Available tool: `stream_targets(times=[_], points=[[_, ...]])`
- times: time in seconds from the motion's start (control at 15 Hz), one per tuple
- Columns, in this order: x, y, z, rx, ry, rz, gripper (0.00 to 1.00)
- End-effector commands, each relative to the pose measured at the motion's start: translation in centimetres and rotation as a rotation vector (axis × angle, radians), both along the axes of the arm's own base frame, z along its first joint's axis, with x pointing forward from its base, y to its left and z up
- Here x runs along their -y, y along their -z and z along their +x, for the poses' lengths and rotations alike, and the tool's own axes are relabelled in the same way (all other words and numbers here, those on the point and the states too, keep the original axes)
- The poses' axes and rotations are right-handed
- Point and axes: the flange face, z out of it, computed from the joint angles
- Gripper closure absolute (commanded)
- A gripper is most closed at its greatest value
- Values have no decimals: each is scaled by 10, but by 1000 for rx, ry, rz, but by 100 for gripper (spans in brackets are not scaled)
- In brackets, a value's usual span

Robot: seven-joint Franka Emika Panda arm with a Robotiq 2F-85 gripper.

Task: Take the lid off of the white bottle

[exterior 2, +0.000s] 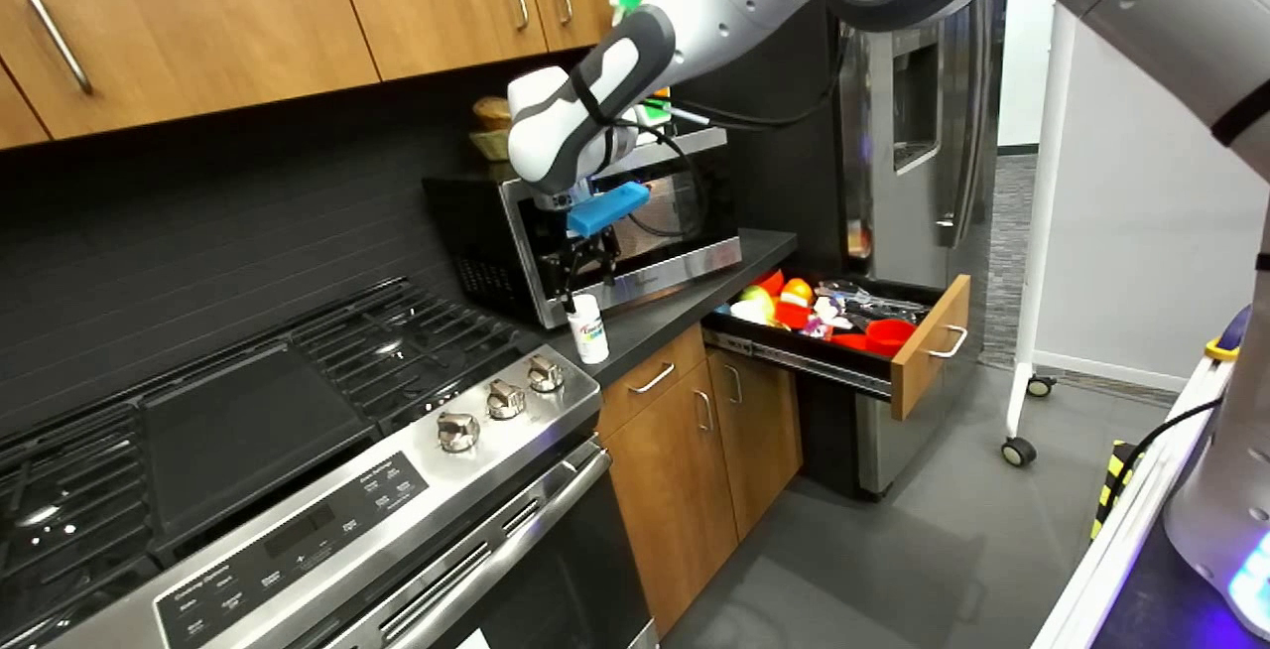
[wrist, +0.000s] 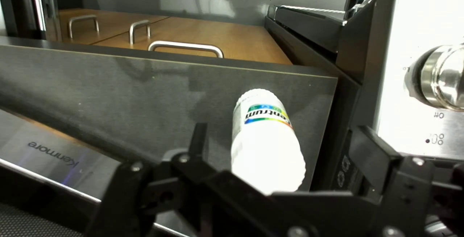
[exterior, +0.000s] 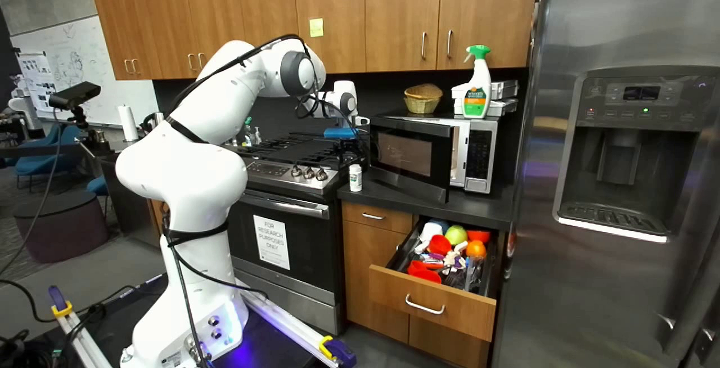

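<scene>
Blk two-finger gripper [wrist: 286,146], spread wide, sits above upright wht plastic btl [wrist: 262,128], just R of ctr in wrist view, rnd wht ribbed lid [wrist: 268,171] uppermost, nearer frame-left finger [wrist: 199,139].

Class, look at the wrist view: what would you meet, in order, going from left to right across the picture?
Kenmore lettering, one gripper fingertip, the white bottle, the other gripper fingertip, a stove knob.

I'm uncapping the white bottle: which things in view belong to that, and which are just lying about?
Belong to the job:
White bottle, upright
Lid, on the bottle
Gripper, open

Just lying about:
Spray bottle, atop the microwave
Basket, likewise
Round orange item in the open drawer
</scene>
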Motion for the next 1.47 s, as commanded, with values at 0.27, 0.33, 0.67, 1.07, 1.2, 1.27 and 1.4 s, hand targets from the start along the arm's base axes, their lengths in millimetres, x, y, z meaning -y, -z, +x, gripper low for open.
stream_targets(times=[0.27,0.33,0.67,1.07,1.2,1.27,1.4], points=[[-6,-3,13,5,-10,-6,0],[-7,-4,15,8,-13,-8,0],[-12,-5,20,5,-15,-7,0],[-9,5,24,-18,-8,-11,0],[-10,8,25,-24,-11,-12,0],[-10,9,26,-26,-10,-12,0],[-9,12,27,-29,-8,-14,0]])
